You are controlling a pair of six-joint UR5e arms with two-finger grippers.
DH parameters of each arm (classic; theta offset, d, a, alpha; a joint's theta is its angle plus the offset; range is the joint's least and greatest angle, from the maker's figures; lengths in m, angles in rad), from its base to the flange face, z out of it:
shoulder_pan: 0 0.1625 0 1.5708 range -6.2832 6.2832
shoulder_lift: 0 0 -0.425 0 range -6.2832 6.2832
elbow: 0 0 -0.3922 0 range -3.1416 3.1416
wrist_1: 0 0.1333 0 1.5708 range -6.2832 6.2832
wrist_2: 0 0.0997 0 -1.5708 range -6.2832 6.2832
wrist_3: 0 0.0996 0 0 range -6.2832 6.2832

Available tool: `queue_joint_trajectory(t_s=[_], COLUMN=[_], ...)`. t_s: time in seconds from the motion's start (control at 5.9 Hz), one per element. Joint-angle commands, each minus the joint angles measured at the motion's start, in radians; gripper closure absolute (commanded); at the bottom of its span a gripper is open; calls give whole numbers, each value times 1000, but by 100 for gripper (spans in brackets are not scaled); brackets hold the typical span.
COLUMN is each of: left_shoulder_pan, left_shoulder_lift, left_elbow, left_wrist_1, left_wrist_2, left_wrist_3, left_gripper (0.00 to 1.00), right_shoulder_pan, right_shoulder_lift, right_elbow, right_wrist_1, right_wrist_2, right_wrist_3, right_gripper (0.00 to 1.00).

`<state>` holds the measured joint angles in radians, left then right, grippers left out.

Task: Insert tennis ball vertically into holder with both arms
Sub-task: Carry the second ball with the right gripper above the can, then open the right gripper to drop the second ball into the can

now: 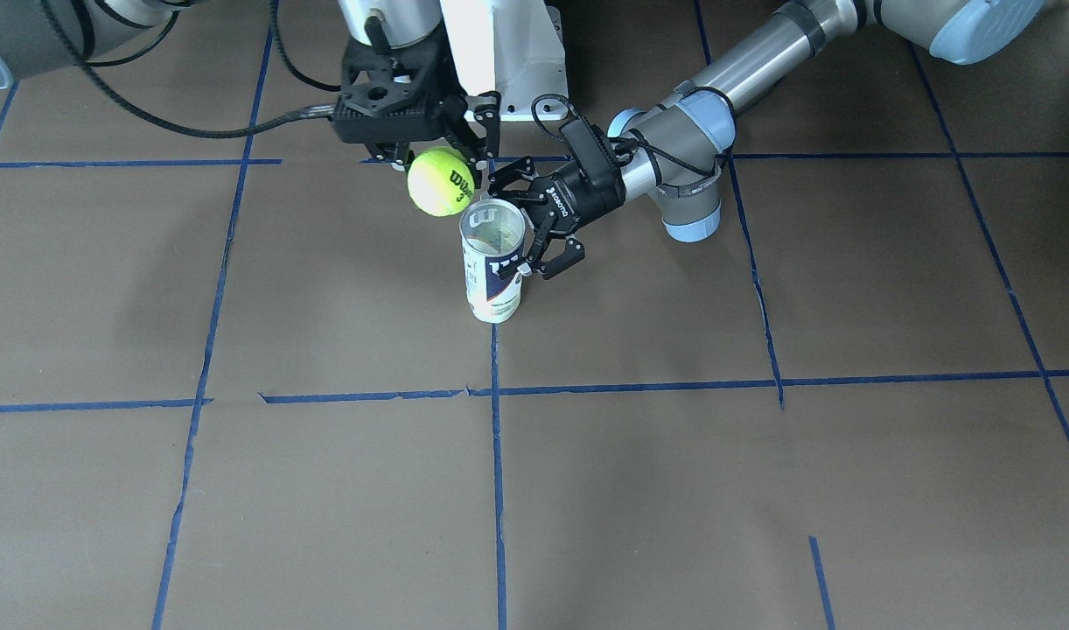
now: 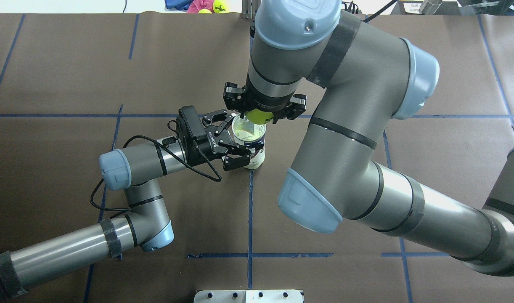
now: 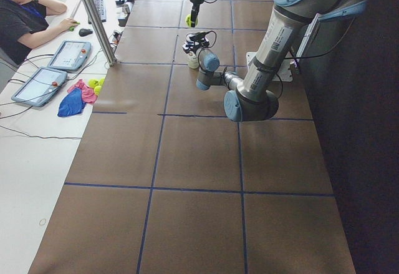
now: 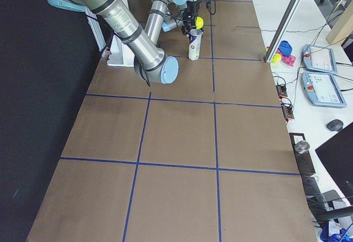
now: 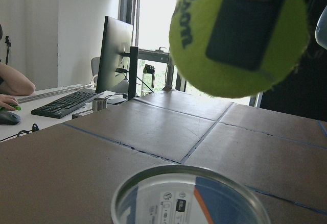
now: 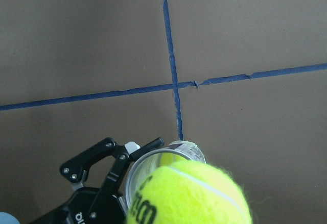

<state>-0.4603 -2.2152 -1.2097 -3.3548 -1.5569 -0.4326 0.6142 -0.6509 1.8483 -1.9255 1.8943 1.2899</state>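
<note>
A robotics lab, with robot arms [image 2: 358, 168], taped table [image 3: 199, 161], teach pendants [image 3: 67, 55], monitor [image 5: 115, 50].

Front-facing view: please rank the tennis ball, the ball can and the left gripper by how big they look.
1-2. The left gripper and the tennis ball can: too close to rank; the gripper sprawls wider.
3. The tennis ball: clearly smallest, though held higher, nearer the camera.

Both arms: silver-grey tubes, light-blue joint caps. L arm [image 2: 156, 158]: black bands [image 2: 112, 237] round tubes, thin black cable [image 2: 206, 168] looping to black cam box [image 2: 186, 126] at wrist. R arm [image 2: 345, 139]: black bands too, plus ribbed black hose [image 1: 206, 135]. L claw [image 2: 240, 138] & R claw [image 1: 441, 175]: black, 2-finger, linkage w/ pivot screws; L has white ROBOTIQ txt. White pedestal base [image 1: 499, 52].
</note>
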Motion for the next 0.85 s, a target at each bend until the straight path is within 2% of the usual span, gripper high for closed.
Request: queue_joint_trajectory(t_s=[0.0,0.34,0.51,0.68], left_shoulder_pan=[0,2,2,0], left_shoulder_lift=[0,0,0,2], left_elbow=[1,1,1,1], left_wrist_1=[0,0,0,0], left_wrist_2=[0,0,0,0], left_wrist_3=[0,0,0,0], left_gripper=[10,10,10,10], right_shoulder_pan=[-39,-39,-39,-39], right_shoulder_lift=[22,71,71,70], right_elbow=[-21,-98,-93,-89], right_wrist_1=[3,11,10,10], right_wrist_2=[-35,-37,-37,-37], right_wrist_3=[23,14,5,5], right_gripper=[67,22,1,1])
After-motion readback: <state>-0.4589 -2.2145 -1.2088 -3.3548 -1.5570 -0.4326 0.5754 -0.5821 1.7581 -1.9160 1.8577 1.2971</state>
